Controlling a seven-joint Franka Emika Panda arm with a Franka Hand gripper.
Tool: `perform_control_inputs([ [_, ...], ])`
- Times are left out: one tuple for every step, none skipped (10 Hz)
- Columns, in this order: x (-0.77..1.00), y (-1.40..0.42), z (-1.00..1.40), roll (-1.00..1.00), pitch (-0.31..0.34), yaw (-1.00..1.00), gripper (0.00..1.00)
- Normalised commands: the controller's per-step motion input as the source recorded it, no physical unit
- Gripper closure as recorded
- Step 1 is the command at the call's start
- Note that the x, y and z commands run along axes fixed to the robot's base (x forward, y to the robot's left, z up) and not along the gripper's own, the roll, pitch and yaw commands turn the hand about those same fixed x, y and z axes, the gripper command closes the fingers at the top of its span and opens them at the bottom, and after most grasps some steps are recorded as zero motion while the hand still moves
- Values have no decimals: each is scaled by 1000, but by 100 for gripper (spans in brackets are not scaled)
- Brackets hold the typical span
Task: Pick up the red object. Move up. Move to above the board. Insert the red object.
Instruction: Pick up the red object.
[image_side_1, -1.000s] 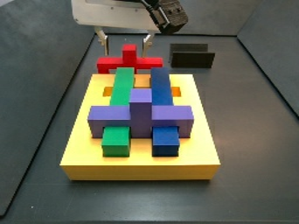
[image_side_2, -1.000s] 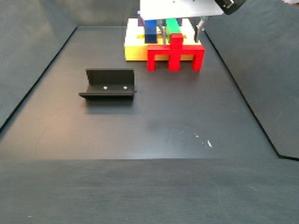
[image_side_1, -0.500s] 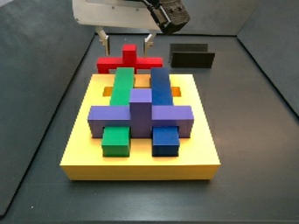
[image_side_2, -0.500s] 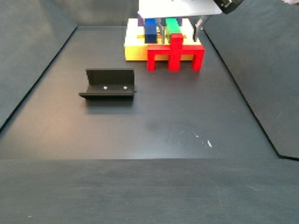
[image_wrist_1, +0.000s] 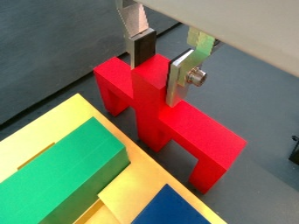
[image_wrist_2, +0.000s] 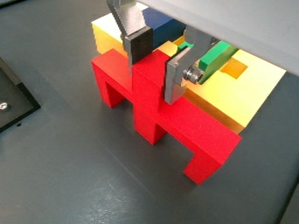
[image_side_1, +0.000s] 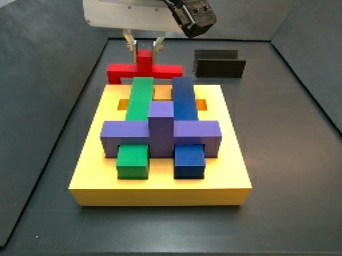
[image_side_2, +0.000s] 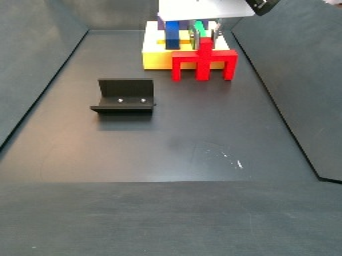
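Close up in both wrist views: gripper down over the red piece, silver fingers now drawn in against the upright stem, one on each side, dark pads touching red. Half a second back, spread wide and clear of the stem in a side view; now narrowed and pinching it. Red piece standing on its short legs on the dark surface, just beside the edge of the yellow board, not yet lifted.

Farther out in a side view: gripper hanging at the far end of the board, red piece beyond green, blue and purple blocks. Black L-shaped fixture standing well apart on the surface.

Reading of the change: grasp apparently made, so the pick-up step looks near done. Next likely a straight lift, then a carry over the board to an orange slot.
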Motion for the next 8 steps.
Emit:
perform_control_inputs([
  [0,0,0,0,0,0,100],
  [0,0,0,0,0,0,100],
  [0,0,0,0,0,0,100],
  [0,0,0,0,0,0,100],
  [0,0,0,0,0,0,100],
  [0,0,0,0,0,0,100],
  [0,0,0,0,0,0,100],
  [0,0,0,0,0,0,100],
])
